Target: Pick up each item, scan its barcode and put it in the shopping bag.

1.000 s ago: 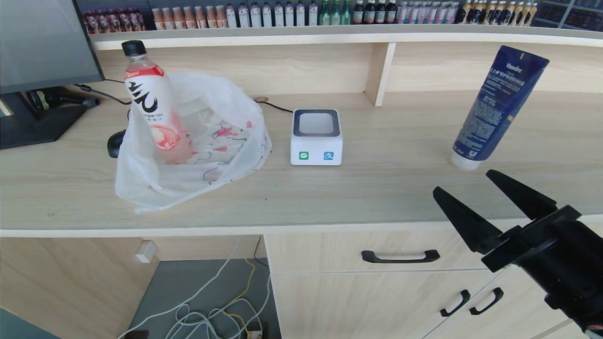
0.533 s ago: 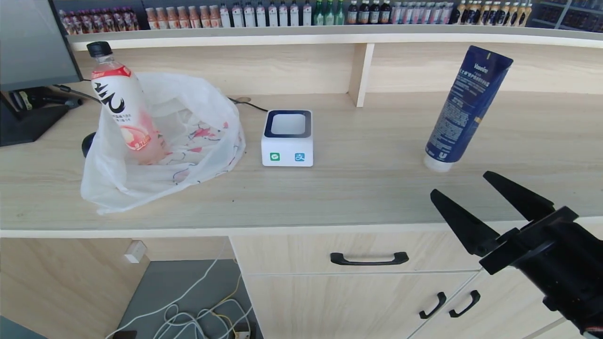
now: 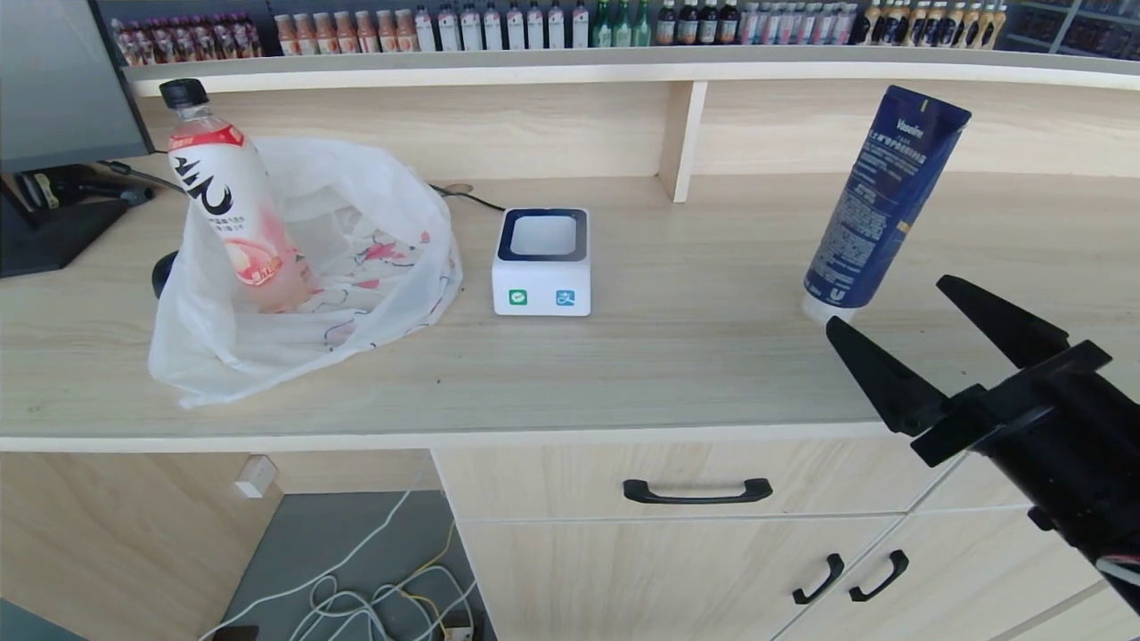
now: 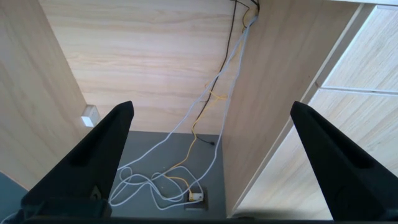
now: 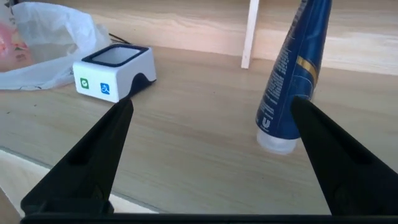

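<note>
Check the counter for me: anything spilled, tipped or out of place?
Nothing spilled or damaged. The blue tube stands cap-down on the counter, apparently leaning a little; the bottle stands in the open shopping bag beside the scanner.

A pale wooden tabletop [image 3: 677, 356] with a dark monitor [image 3: 53, 80] at its far left and a black mouse [image 3: 162, 271] nearby. Behind, a shelf [image 3: 570, 60] of bottles [image 3: 570, 24]. Below, drawers [image 3: 552, 481] with black handles [image 3: 697, 490]; loose cables [image 3: 356, 592] on the floor [image 3: 294, 534]
</note>
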